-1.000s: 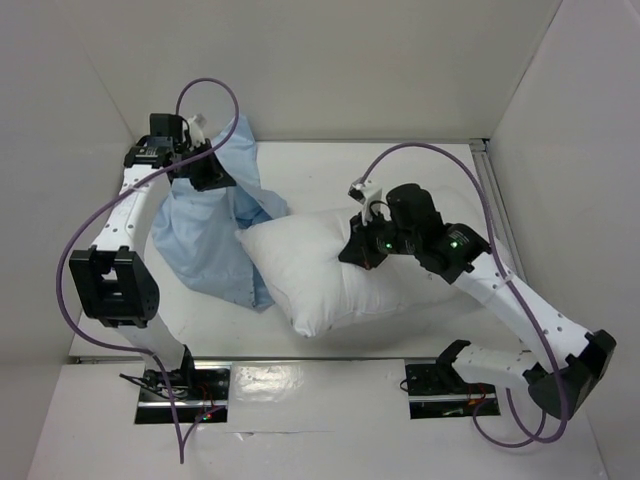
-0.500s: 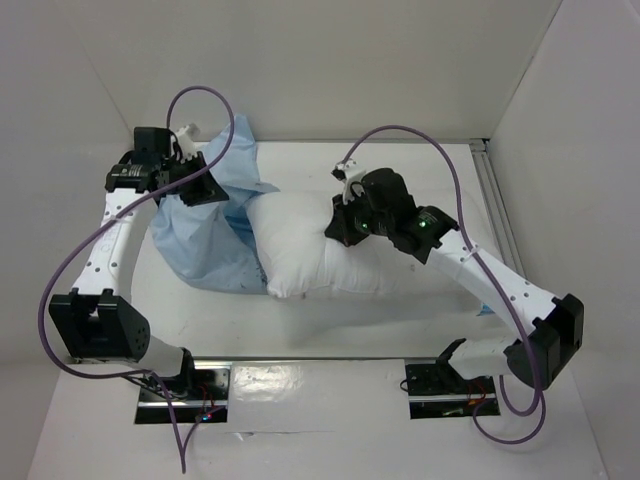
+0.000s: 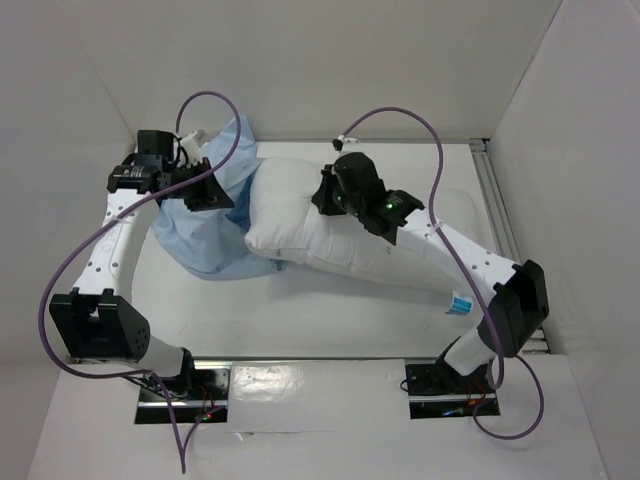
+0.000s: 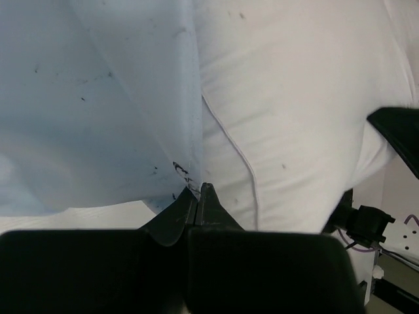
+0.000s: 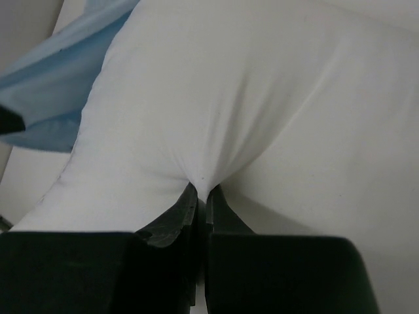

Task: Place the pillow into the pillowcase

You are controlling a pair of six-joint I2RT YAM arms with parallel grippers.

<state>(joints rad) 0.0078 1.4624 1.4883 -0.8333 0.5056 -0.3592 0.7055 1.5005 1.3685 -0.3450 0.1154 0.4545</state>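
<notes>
The pillow [image 3: 330, 240] lies across the middle of the counter [image 3: 330, 315], plump and white, reaching from under the right claw [image 5: 203, 191] toward that arm's elbow on one side and toward the left claw [image 4: 198, 191] on the other. The right claw is clenched on a pinch of the pillow's top fabric. In the right wrist view its two dark fingers meet with a puckered fold of white cloth between the tips, and creases fan away from that spot. Ahead and to the left of those fingers the pillow's end narrows, and the pillowcase [image 3: 200, 240] shows beyond it as a pale blue band.

The left claw is closed tight on the pillowcase at its hem. In the left wrist view the fingertips touch with thin blue cloth caught between them, and small dark specks and a dark mark sit just above the tips. In that view the blue fabric spreads in broad wrinkled sheets to the left of the claw, while to its right the pillow's white face, with a seam line, presses against the hem. Whether the pillow's corner is inside the opening or only against it cannot be told.

From above, the pillowcase hangs from the left claw down to the counter and bunches below it, its near edge reaching beneath the pillow's left corner. A purple cable [image 3: 210, 100] loops over each arm
</notes>
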